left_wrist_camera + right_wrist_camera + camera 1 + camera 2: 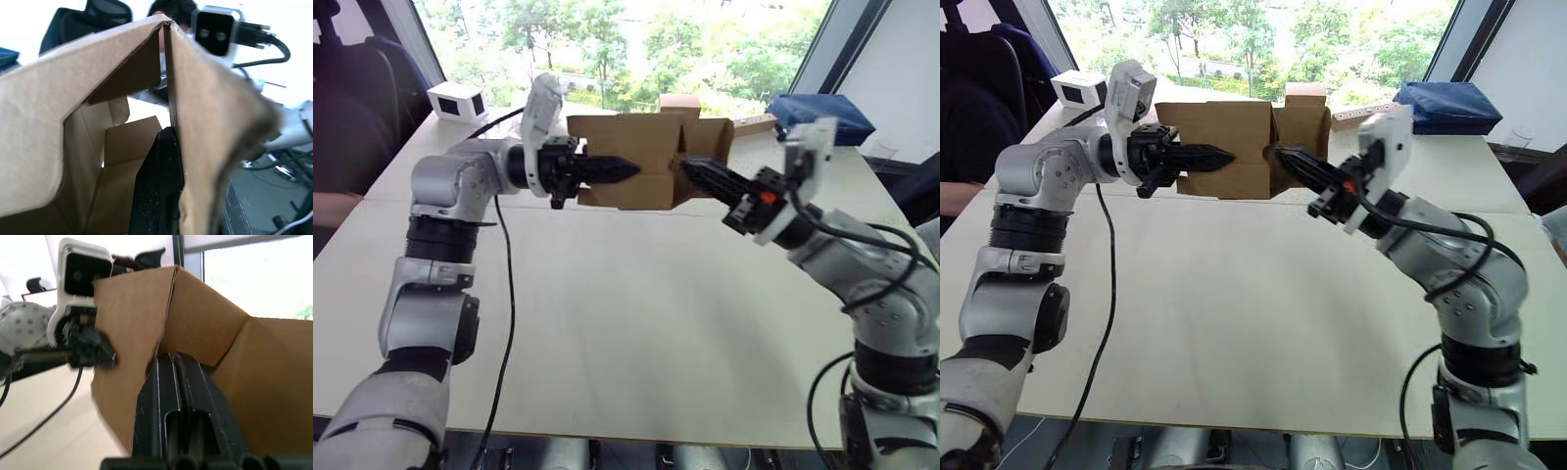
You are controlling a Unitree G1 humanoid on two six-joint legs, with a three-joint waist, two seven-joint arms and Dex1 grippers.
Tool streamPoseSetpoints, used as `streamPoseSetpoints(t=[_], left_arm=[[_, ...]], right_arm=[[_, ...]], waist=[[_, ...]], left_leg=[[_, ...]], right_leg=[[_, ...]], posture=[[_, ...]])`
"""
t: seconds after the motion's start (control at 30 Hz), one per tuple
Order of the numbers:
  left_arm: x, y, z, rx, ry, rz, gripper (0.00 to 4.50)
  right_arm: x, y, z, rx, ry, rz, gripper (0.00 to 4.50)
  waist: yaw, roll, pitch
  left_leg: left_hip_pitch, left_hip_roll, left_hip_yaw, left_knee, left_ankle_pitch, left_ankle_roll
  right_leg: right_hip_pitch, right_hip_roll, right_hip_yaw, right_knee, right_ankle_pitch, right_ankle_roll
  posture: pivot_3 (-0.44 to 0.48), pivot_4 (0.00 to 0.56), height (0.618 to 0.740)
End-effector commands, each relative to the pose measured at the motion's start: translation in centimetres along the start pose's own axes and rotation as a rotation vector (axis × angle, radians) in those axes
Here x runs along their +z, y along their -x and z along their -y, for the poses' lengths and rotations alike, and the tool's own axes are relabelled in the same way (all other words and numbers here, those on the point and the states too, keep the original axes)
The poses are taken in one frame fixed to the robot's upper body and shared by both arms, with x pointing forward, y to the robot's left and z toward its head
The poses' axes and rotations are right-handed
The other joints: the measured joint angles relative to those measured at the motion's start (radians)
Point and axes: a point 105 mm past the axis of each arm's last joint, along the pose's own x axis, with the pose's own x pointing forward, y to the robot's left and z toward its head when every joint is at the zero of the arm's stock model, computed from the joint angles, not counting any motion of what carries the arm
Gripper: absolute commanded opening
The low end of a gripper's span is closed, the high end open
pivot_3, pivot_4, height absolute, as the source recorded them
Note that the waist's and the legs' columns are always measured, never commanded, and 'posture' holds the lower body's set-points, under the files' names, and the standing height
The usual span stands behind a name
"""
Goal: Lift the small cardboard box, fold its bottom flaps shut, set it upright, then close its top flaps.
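The small brown cardboard box [631, 162] is up in the air above the pale wooden surface [636, 313]. The left hand [625, 170] pinches one box wall. The right hand [690, 168] has its fingers together at a side flap

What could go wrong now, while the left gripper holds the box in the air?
The small cardboard box hangs above the table on one thin panel alone, so it may slip from the left gripper. Its flaps stand open, and a push from the right gripper could bend them.
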Motion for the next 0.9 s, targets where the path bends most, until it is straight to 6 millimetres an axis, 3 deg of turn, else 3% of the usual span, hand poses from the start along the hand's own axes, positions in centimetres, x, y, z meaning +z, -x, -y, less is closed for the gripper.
streamPoseSetpoints(t=[0.03,0.17,0.33,0.5,0.9], left_arm=[[1.6,0.0,0.3,-0.004,-0.072,0.007,0.0],[1.8,0.0,0.3,-0.013,-0.072,0.011,0.0],[2.1,-0.5,0.7,-0.046,-0.073,0.015,0.0],[2.1,-1.0,1.2,-0.067,-0.072,0.009,0.0],[1.6,-1.4,1.6,-0.08,-0.055,0.007,0.0]], right_arm=[[1.6,1.9,-0.5,-0.013,0.03,0.019,0.04],[-0.9,3.4,-0.1,-0.071,0.03,-0.101,0.04],[-3.0,3.0,0.3,-0.091,0.045,-0.148,0.04],[-2.0,2.2,1.1,-0.123,0.073,-0.078,0.04],[-1.8,0.1,-1.2,0.029,0.041,-0.036,0.04]], waist=[[0.0,0.0,0.0],[0.0,0.0,0.0],[-0.007,0.0,0.0],[-0.006,0.0,0.0],[-0.003,0.0,0.0]], left_leg=[[0.0,0.0,0.0,0.0,0.0,0.0],[0.001,0.0,0.0,0.0,0.0,0.0],[0.001,0.0,0.0,0.001,0.0,-0.001],[0.001,0.0,0.0,0.004,0.0,-0.001],[0.0,0.0,0.0,0.006,0.0,0.0]], right_leg=[[0.0,0.0,0.0,0.0,0.0,0.0],[0.0,0.001,0.0,0.001,0.0,0.0],[0.0,0.001,0.001,0.001,0.0,0.0],[0.0,0.002,0.001,0.003,0.0,0.0],[0.0,0.002,0.001,0.004,0.0,0.0]], posture=[[0.0,0.15,0.74],[0.0,0.15,0.74],[0.0,0.15,0.74],[0.0,0.15,0.74],[0.0,0.15,0.74]])
